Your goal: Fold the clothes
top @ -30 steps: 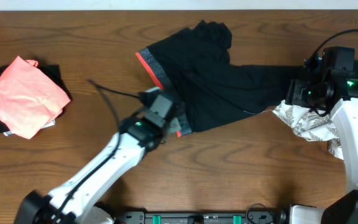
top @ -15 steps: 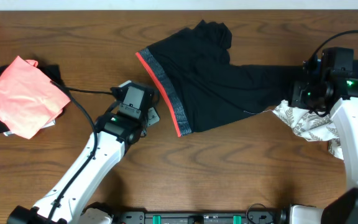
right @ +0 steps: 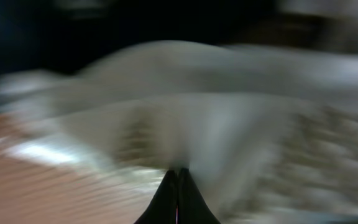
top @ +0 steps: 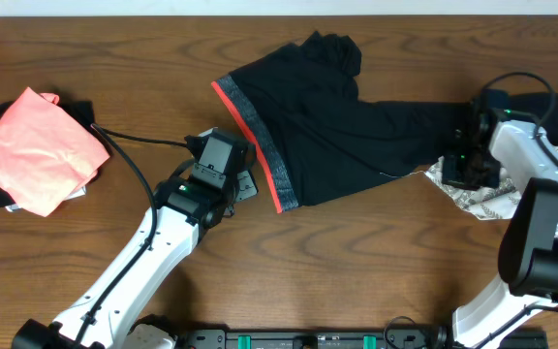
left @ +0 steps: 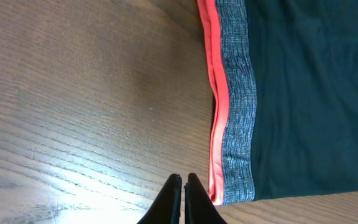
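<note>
– Where the black leggings (top: 337,126) lie spread near the far edge of the table (top: 376,281), how should folding start?
– Probably thus: the left gripper (left: 183,177), fingers pressed together and empty beside the grey waistband (left: 236,99), opens and pinches its corner. The right gripper (right: 178,171), fingers closed, hangs blurred over leaf-print fabric (top: 482,199) at the right edge.
– Containers?
– None visible. The coral-pink garment (top: 37,150) rests near the left edge.

I note matt black cloth leggings (top: 356,126), a rough-knit grey waistband (left: 236,112), and a grained, faintly glossy wooden worktop (left: 73,93).
</note>
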Motion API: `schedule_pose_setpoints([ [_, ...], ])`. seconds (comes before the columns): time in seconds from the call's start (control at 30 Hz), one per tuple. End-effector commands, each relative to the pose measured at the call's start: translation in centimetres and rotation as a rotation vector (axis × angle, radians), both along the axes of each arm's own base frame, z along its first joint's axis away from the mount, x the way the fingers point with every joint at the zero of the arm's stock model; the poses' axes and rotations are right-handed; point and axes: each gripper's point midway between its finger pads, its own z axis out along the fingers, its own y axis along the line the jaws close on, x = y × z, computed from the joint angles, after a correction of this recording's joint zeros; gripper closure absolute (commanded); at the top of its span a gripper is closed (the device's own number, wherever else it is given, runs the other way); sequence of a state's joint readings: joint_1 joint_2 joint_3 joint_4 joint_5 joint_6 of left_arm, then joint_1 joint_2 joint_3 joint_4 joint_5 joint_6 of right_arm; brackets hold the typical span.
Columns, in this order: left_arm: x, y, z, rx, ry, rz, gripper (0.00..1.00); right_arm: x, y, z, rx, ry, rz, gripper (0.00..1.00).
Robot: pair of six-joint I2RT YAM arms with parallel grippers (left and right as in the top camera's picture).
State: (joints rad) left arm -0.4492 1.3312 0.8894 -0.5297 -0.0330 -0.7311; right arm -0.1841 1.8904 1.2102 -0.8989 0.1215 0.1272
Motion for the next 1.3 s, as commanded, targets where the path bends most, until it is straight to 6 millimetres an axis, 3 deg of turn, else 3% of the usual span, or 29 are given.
schedule_pose_setpoints([
  [0.0, -0.1, 0.0, 0.0, 0.010, -0.004, -0.015, 0.94, -1.5, -5.4, 0.3, -0.176, 0.027, -0.166, 0.98],
  [0.13, -0.1, 0.0, 0.0, 0.008, -0.003, -0.016, 0.94, -3.9, -10.2, 0.7, -0.242, 0.042, -0.340, 0.93],
  [0.3, -0.1, 0.0, 0.0, 0.007, -0.004, -0.016, 0.94, -8.5, -15.4, 0.7, -0.242, 0.062, -0.623, 0.91],
  [0.43, -0.1, 0.0, 0.0, 0.008, -0.003, -0.016, 0.94, -12.2, -18.0, 0.6, -0.223, 0.075, -0.830, 0.91],
  [0.53, -0.1, 0.0, 0.0, 0.008, -0.003, -0.016, 0.94, -13.2, -18.9, 0.3, -0.134, 0.035, -0.930, 0.90],
  [0.6, -0.1, 0.0, 0.0, 0.008, -0.003, -0.016, 0.94, -12.2, -18.9, 0.2, -0.008, -0.043, -0.975, 0.90],
  [0.67, -0.1, 0.0, 0.0, 0.008, -0.003, -0.016, 0.94, -9.9, -18.4, 0.6, 0.144, -0.152, -0.939, 0.90],
  [0.83, -0.4, -0.7, 0.0, -0.024, 0.013, -0.037, 0.86, -4.1, -16.3, 4.0, 0.385, -0.376, -0.766, 0.86],
  [1.0, -0.9, -1.2, -0.2, -0.051, 0.036, -0.056, 0.72, 0.7, -13.7, 10.2, 0.446, -0.562, -0.537, 0.83],
  [1.07, -1.0, -1.3, -0.2, -0.060, 0.040, -0.061, 0.65, 2.3, -12.2, 13.6, 0.428, -0.634, -0.420, 0.82],
  [1.2, -1.1, -1.6, -0.2, -0.071, 0.046, -0.068, 0.53, 4.0, -8.1, 18.7, 0.364, -0.730, -0.181, 0.79],
  [1.27, -1.1, -1.6, -0.2, -0.071, 0.046, -0.068, 0.46, 4.3, -5.8, 19.9, 0.333, -0.735, -0.078, 0.76],
])
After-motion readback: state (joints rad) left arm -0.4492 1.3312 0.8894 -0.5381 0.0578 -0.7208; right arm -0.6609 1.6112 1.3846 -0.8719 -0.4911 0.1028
